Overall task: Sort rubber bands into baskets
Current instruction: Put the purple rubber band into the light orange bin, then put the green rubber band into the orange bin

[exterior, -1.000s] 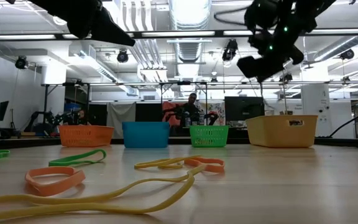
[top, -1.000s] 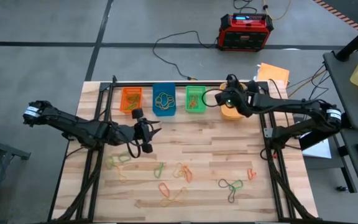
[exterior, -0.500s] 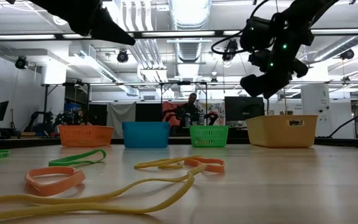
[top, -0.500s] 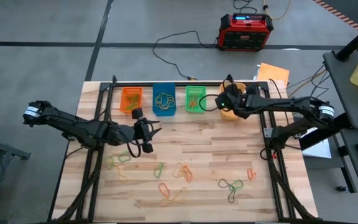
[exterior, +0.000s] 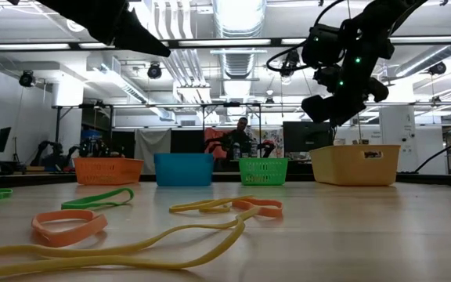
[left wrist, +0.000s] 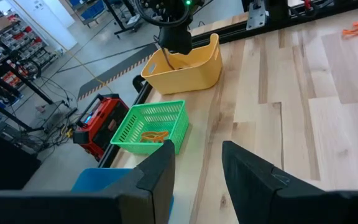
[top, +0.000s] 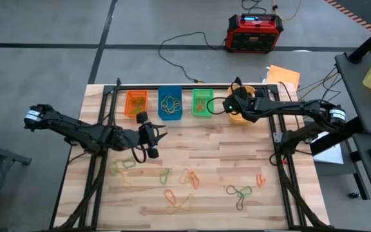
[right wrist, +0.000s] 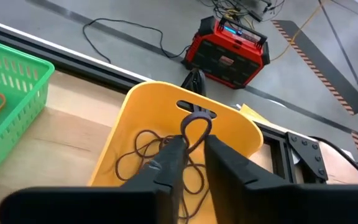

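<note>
My right gripper (top: 232, 103) hangs over the left end of the yellow-orange basket (top: 241, 118), opening around a thin black rubber band (right wrist: 195, 126). Several black bands lie inside that basket (right wrist: 143, 148). The orange (top: 136, 103), blue (top: 170, 103) and green (top: 203, 102) baskets stand in a row along the far edge. My left gripper (top: 158, 144) is open and empty, raised over the table's middle left. Loose green, orange and yellow bands (top: 189, 178) lie flat on the near half of the table. My right gripper has the black band between its two parting fingertips (right wrist: 174, 149), slanting down from above. A small loop of the band (right wrist: 191, 138) pokes out past the fingertips. In the left wrist view a strand (left wrist: 166, 57) hangs slack below the fingers into the yellow-orange basket.
More bands lie at the near right (top: 240, 191) and near left (top: 123, 164). A red-and-black box (top: 254, 32) with black cables sits on the floor beyond the far edge. Bare wood lies between the baskets and the loose bands.
My right gripper has gone a little down and toward the table's left over the yellow-orange basket, tipping its fingers more downward, and now starts to open around the black band. The arm has kept still for the last half second.
</note>
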Robot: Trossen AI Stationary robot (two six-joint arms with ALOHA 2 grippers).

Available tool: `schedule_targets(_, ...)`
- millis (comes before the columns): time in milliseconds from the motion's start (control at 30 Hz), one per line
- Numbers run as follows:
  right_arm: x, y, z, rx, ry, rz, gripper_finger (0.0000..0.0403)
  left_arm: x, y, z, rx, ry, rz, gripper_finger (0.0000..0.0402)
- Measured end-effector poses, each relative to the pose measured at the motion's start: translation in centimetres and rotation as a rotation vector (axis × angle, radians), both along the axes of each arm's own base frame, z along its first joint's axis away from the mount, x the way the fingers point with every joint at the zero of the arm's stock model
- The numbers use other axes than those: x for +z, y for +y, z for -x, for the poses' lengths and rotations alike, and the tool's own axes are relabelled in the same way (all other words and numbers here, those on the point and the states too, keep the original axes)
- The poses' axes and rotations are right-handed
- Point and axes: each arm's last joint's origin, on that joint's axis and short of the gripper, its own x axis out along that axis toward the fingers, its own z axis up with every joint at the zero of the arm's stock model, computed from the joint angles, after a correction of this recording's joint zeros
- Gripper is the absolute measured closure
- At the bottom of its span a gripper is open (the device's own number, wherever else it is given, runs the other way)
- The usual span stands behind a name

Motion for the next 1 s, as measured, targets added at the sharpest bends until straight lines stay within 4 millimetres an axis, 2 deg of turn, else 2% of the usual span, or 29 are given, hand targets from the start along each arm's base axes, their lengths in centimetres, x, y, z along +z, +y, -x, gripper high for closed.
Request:
schedule_targets(267,0.1,0.0,0.0,-0.026,-0.051,-0.005,0.0264,0.0,0.0,0.0,0.002,-0.003,0.007,0.0283)
schedule_targets(467,0.4,0.1,0.1,-0.045,-0.091,0.0,0.0225,0.0,0.0,0.0,0.005,-0.006,0.013,0.0283)
schedule_targets(733,0.6,0.2,0.1,-0.015,-0.106,-0.022,0.0206,0.0,0.0,0.0,0.01,-0.014,0.028,0.0283)
schedule_targets(1000,0.6,1.8,-1.3,0.203,-0.111,-0.116,0.0209,-0.6,0.0,0.2,0.016,0.012,0.112,0.0283)
